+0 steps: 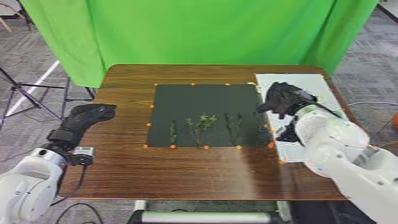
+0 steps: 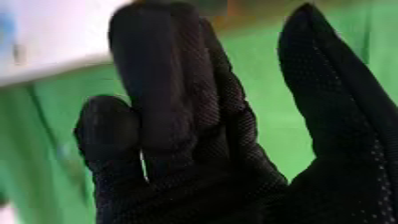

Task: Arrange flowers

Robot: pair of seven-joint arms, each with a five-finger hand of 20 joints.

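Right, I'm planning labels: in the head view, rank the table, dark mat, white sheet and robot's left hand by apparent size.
1. Table
2. Dark mat and white sheet: too close to rank, as the right arm covers part of the sheet
3. Left hand

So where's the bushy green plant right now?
In the head view, the green plant lies on the near half of the black mat, between a thin stem on its left and darker stems on its right.

Bright, soft glare on table (image 1: 233, 184)
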